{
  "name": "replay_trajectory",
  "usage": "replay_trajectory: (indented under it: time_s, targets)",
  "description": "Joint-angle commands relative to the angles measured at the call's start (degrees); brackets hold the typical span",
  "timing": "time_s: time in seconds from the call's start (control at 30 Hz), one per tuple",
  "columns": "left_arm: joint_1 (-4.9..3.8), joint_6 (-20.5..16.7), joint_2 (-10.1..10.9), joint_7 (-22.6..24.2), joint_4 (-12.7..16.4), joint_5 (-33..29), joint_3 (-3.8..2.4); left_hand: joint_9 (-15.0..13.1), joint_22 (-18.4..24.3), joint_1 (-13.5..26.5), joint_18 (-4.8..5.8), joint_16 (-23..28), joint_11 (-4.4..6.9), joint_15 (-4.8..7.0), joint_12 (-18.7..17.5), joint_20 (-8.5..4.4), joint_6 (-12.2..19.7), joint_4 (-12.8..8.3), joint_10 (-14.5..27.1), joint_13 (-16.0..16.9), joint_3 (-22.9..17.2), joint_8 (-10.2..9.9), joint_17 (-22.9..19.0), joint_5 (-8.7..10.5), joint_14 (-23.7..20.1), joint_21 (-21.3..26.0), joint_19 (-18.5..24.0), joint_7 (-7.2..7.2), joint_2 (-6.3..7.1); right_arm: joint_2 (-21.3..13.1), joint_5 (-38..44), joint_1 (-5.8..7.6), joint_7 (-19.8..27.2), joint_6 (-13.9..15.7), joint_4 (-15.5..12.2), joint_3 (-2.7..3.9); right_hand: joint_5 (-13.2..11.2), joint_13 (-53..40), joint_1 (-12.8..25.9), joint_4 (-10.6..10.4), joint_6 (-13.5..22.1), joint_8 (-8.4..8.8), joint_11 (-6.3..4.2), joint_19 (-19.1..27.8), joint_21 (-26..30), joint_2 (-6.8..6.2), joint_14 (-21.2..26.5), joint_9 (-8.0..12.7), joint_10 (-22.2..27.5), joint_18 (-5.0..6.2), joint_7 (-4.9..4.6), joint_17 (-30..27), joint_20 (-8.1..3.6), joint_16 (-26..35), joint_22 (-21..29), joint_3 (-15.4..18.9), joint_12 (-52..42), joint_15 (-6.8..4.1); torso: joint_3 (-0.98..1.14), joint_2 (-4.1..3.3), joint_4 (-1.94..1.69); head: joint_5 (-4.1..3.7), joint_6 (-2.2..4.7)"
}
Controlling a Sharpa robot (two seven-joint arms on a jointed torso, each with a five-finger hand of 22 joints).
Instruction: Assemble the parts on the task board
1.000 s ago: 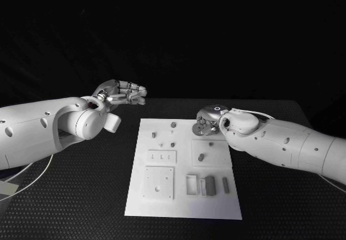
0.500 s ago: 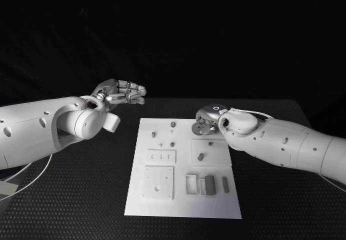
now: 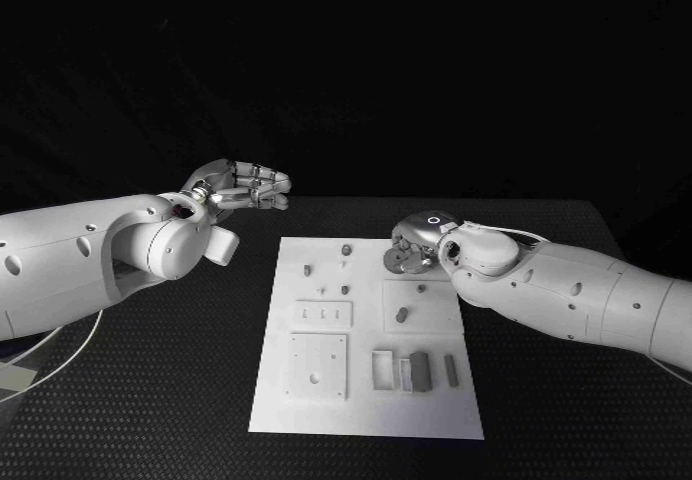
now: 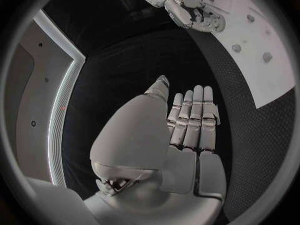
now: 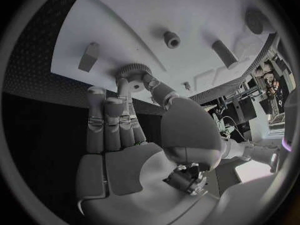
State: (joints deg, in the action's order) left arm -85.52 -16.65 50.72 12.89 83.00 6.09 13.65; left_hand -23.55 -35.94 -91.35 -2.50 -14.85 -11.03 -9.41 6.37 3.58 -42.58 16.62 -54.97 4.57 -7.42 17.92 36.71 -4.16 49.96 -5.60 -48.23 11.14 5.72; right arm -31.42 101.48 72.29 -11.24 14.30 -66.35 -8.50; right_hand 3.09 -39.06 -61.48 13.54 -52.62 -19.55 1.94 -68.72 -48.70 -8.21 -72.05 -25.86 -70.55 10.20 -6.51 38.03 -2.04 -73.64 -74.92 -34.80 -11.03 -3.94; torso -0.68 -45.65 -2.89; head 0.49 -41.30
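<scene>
The white task board (image 3: 368,400) lies in the middle of the black table (image 3: 159,400), its long side running from near to far; grey parts sit across it, among them small pegs (image 3: 346,249) at the far end, a plate with three slots (image 3: 320,316) on the left, a square plate (image 3: 316,366) nearer on the left, and a cluster of upright blocks (image 3: 420,369) near the right edge; the right hand (image 3: 408,248) reaches in from the right to the far right corner of the board, where its thumb and a finger pinch a toothed grey gear (image 5: 132,73) that sits at the board's edge; in the right wrist view the other fingers (image 5: 100,122) lie side by side, pressed together and pointing toward the board, and a short peg (image 5: 171,39), a slanted block (image 5: 89,56) and a dark cylinder (image 5: 223,54) stand on the white surface just beyond the gear; the left hand (image 3: 241,185) hovers above the table left of the board's far end, well apart from it and touching no part; in the left wrist view its fingers (image 4: 194,115) lie straight and close together with the thumb raised beside them, holding nothing, and the right hand shows far off at the board's corner.
</scene>
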Motion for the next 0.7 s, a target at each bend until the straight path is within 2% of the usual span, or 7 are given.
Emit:
replay_trajectory:
  time_s: [0.03, 0.33, 0.53, 0.7]
  targets:
    - [-0.08, 0.46, 0.0, 0.55, 0.25, 0.19, -0.05, 0.09, 0.09, 0.27, 0.47, 0.24, -0.35, 0.03, -0.21, 0.05, 0.24, -0.12, -0.09, -0.1, -0.24, -0.27, 0.09, 0.25, -0.22, 0.38, 0.42, 1.43, -0.01, -0.26, 2.47, 0.1, -0.89, -0.1, -0.69, -0.14, 0.22, -0.07, -0.04, 0.41, -1.73, -0.41, 0.09, -0.42, -0.25, 0.47, -0.03, -0.27, -0.51, 4.8, -1.34, 0.07, 0.05, -0.32, -1.23, -0.04, 0.38, -0.34, 0.01, 0.02, 0.06, 0.06, 0.14]
    - [-0.08, 0.39, 0.15, 0.55, 0.37, 0.19, -0.05, 0.09, 0.09, 0.27, 0.46, 0.26, -0.35, 0.03, -0.23, 0.05, 0.24, -0.12, -0.1, -0.1, -0.23, -0.27, 0.11, 0.25, -0.21, 0.39, 0.42, 1.43, 0.0, -0.56, 4.53, 0.63, -1.56, 1.34, -2.24, -0.07, 0.22, -0.04, -0.02, 0.58, -1.98, -0.44, 0.02, -0.56, -0.41, 0.36, -0.16, -0.28, -0.82, 4.8, -1.26, 0.14, 0.03, -0.4, -1.22, -0.13, 0.59, -0.42, 0.07, 0.0, 0.1, 0.02, 0.44]
    - [-0.08, 0.35, 0.19, 0.54, 0.42, 0.19, -0.05, 0.1, 0.09, 0.27, 0.46, 0.28, -0.35, 0.03, -0.24, 0.05, 0.24, -0.12, -0.1, -0.1, -0.23, -0.27, 0.12, 0.25, -0.2, 0.4, 0.41, 1.43, 0.01, -0.77, 7.0, 1.2, -3.68, 2.04, -4.53, 0.12, 0.22, -0.01, 0.03, 0.66, -2.14, -0.45, -0.03, -0.67, -0.52, 0.11, -0.27, -0.28, -1.06, 4.8, -1.21, 0.19, 0.01, -0.44, -1.21, -0.17, 0.75, -0.47, 0.06, -0.04, 0.06, 0.01, 0.59]
    - [-0.08, 0.32, 0.13, 0.55, 0.43, 0.19, -0.05, 0.1, 0.09, 0.27, 0.46, 0.28, -0.35, 0.03, -0.25, 0.05, 0.25, -0.12, -0.1, -0.1, -0.23, -0.27, 0.13, 0.25, -0.2, 0.4, 0.41, 1.44, 0.02, -0.44, 8.2, 1.72, -5.1, 2.41, -6.68, 0.21, 0.22, 0.05, 0.45, 0.38, -2.4, -0.42, -0.09, -0.87, -0.67, -0.66, -0.45, -0.26, -1.46, 4.8, -1.13, 0.25, 0.02, -0.47, -1.17, -0.24, 1.09, -0.52, 0.03, -0.03, 0.05, 0.14, 0.83]
